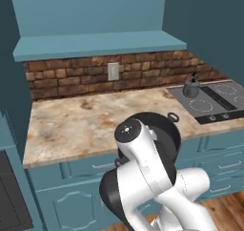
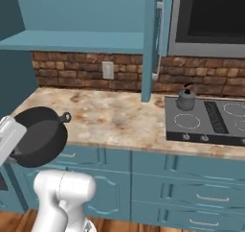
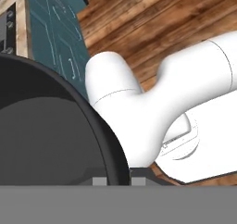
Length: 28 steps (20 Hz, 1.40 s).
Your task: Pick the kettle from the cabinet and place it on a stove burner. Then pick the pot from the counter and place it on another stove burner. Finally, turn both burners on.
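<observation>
The wide dark-grey pot [image 2: 40,136] hangs tilted in the air in front of the counter's [image 2: 115,116] front edge. My gripper [image 3: 118,178] is shut on the pot's rim [image 3: 111,144], which passes between the two fingertips. In the left base view my arm hides much of the pot [image 1: 167,130], and both loop handles show. The kettle [image 1: 191,87] [image 2: 185,99] stands upright on the rear left burner of the dark cooktop [image 1: 217,103] [image 2: 210,123]. The front left burner [image 2: 186,121] is bare. The cabinet's teal shelf [image 1: 95,45] runs above the brick wall.
The cabinet door [image 2: 152,44] stands open edge-on, its silver bar handle [image 2: 160,39] just left of the cooktop. A dark appliance [image 2: 210,20] hangs above the stove. Teal base drawers [image 2: 191,183] sit under the counter, with wood floor [image 3: 152,28] below the pot.
</observation>
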{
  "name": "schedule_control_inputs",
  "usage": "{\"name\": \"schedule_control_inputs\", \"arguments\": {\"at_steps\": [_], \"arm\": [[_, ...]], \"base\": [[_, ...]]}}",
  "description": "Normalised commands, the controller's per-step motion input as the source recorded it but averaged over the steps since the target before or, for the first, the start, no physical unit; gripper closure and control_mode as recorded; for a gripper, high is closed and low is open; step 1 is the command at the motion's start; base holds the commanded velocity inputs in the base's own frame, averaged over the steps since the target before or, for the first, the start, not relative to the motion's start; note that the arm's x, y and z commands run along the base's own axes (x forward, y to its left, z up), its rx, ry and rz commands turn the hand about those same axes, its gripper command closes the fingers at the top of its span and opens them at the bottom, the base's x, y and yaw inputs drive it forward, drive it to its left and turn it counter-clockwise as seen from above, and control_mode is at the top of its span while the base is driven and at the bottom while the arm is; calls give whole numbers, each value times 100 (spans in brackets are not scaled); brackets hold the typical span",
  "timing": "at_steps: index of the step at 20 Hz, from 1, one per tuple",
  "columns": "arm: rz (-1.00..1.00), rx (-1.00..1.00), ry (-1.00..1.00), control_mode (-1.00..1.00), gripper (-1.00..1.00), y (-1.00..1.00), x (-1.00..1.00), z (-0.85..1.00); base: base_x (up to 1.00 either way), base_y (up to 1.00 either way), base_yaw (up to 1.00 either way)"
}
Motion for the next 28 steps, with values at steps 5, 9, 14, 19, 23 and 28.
{"name": "schedule_control_inputs", "arguments": {"at_steps": [5, 9, 14, 19, 23, 28], "arm": [[0, 0, 0, 100, 100, 0, 0, 0], [0, 0, 0, 100, 100, 0, 0, 0], [0, 0, 0, 100, 100, 0, 0, 0], [0, 0, 0, 100, 100, 0, 0, 0], [0, 0, 0, 100, 100, 0, 0, 0], [0, 0, 0, 100, 100, 0, 0, 0]], "base": [[-31, -41, -5], [-31, -55, -3], [-34, -56, -6], [-41, -57, -5], [-33, -58, -4], [-20, -57, -4]]}}
